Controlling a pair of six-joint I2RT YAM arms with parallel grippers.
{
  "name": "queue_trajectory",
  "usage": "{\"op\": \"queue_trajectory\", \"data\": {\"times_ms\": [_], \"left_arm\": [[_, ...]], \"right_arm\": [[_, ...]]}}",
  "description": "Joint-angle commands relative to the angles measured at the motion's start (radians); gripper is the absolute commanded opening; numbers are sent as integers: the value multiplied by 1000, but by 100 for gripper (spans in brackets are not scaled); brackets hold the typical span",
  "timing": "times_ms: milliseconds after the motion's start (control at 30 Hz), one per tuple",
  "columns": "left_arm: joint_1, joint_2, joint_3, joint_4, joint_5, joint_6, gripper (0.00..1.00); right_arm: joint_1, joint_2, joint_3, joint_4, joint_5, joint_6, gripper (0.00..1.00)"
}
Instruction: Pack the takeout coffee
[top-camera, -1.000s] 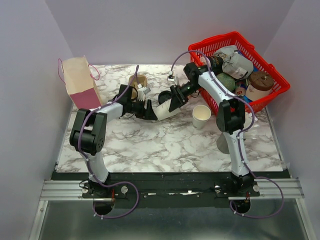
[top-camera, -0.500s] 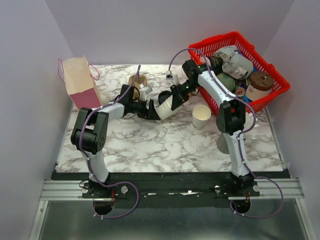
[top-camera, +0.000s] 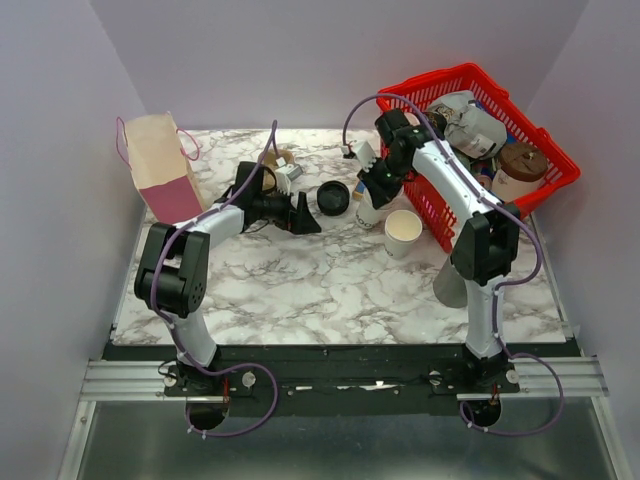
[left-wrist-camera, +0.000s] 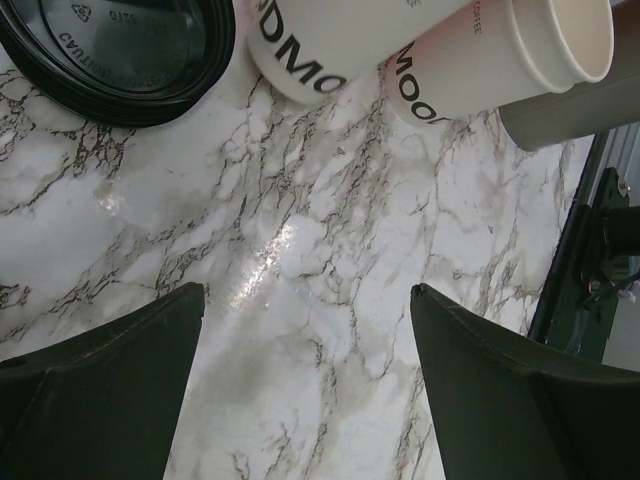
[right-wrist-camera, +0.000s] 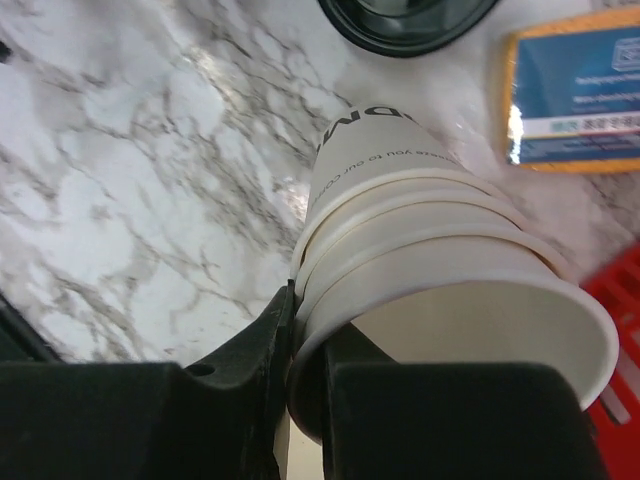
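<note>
Right tool (right-wrist-camera: 308, 350) tight on nested cup stack (right-wrist-camera: 420, 230), black lid (top-camera: 333, 198) nearby.

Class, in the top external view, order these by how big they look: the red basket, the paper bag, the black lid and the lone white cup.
1. red basket
2. paper bag
3. black lid and lone white cup: they look about alike, so left unranked.

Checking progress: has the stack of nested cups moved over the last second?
Yes. The cup stack, pinched at its rim by the right gripper, moved right toward the red basket, now beside the single cup.
</note>
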Motion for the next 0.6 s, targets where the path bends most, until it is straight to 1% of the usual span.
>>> {"op": "queue_trajectory", "data": {"times_ms": [0, 133, 200, 267, 300, 333, 400, 433, 567], "left_arm": [[13, 0, 20, 15, 34, 34, 92], [13, 33, 63, 18, 38, 21, 92], [13, 49, 86, 19, 41, 8, 92], [13, 56, 102, 21, 41, 4, 92], [13, 64, 106, 19, 43, 2, 92], [15, 64, 111, 15, 43, 4, 92], [13, 67, 119, 5, 46, 10, 92], [13, 67, 120, -5, 44, 19, 92], [15, 63, 125, -30, 47, 33, 94]], "right_arm": [[2, -35, -34, 32, 209, -79, 17], [2, -32, -51, 50, 339, -128, 16], [2, -36, -62, 78, 373, -140, 16], [2, -42, -68, 101, 375, -151, 18], [2, -47, -65, 105, 377, -151, 23], [2, -48, -62, 110, 377, -148, 35], [2, -47, -33, 93, 377, -145, 43], [2, -45, -13, 82, 377, -133, 49], [2, -59, 53, 41, 375, -105, 58]]}}
